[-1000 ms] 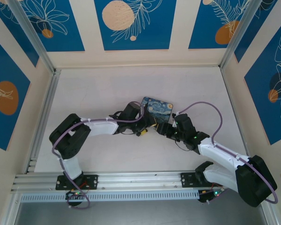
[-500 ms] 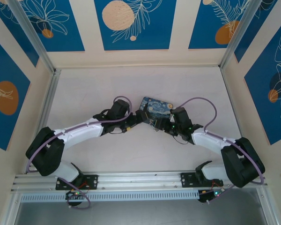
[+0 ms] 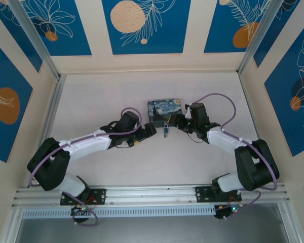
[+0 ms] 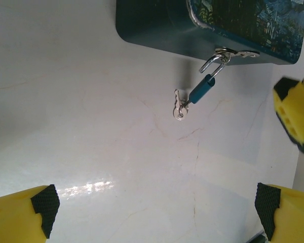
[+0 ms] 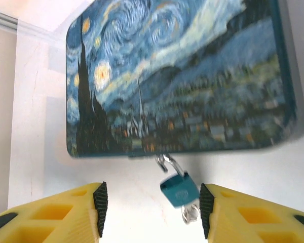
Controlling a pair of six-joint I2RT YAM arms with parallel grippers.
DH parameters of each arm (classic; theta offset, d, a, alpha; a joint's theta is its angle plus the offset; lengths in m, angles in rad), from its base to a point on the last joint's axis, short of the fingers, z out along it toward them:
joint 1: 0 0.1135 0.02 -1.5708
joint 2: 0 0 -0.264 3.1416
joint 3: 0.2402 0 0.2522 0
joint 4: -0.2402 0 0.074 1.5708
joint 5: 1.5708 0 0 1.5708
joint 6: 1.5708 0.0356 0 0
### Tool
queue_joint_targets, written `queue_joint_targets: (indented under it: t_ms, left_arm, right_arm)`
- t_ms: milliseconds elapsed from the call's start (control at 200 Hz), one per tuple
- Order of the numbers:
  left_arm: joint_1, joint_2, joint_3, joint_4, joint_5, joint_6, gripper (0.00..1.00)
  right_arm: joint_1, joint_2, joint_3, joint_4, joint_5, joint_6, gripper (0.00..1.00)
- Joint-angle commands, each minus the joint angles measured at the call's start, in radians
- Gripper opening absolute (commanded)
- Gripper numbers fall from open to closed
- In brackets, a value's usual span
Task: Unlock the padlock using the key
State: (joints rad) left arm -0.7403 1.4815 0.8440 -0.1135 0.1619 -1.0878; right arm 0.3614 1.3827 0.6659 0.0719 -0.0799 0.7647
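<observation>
The padlock (image 3: pixel 165 131), a small teal body (image 5: pixel 180 189) on a silvery shackle, hangs from the hasp on the near side of the Starry Night box (image 3: pixel 164 109). The silvery key (image 5: pixel 190 214) sticks out of its bottom end. My right gripper (image 5: pixel 151 210) is open and straddles the padlock, whose body lies close to the right-hand pad (image 5: pixel 203 210). My left gripper (image 4: pixel 154 215) is wide open and empty, some way back from the padlock (image 4: pixel 201 90) and key (image 4: pixel 179 107). I cannot tell whether the shackle (image 4: pixel 215 62) is latched.
The box (image 5: pixel 177 76) lies flat near the middle of the white table (image 3: pixel 106 101). A finger of my right gripper (image 4: pixel 295 114) shows at the right of the left wrist view. Walls (image 3: pixel 273 91) close in the table on three sides.
My left gripper opened fully and drew back to the left, away from the padlock. The box straightened and shifted slightly farther away. My right gripper followed it and narrowed a little.
</observation>
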Motion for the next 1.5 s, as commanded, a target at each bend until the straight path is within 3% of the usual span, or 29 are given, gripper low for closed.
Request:
queue_joint_targets:
  t_ms: [0,130,400,780,1495]
  left_arm:
    - [0.015,-0.010,-0.003,-0.012,-0.024,0.034,1.00]
    - [0.025,0.009,0.003,-0.002,-0.015,0.034,1.00]
    - [0.071,-0.005,-0.002,-0.008,-0.023,0.027,1.00]
    - [0.133,-0.045,-0.052,0.017,-0.002,0.017,1.00]
    - [0.162,-0.040,-0.092,0.057,0.039,0.017,1.00]
  right_arm:
    - [0.019,-0.071,-0.069,-0.032,0.028,-0.010,0.53]
    - [0.064,-0.065,-0.075,-0.084,0.102,-0.023,0.57]
    - [0.196,0.061,0.094,-0.277,0.303,-0.062,0.58]
    - [0.328,0.268,0.301,-0.472,0.592,0.011,0.58]
    - [0.345,0.402,0.401,-0.477,0.655,0.010,0.52]
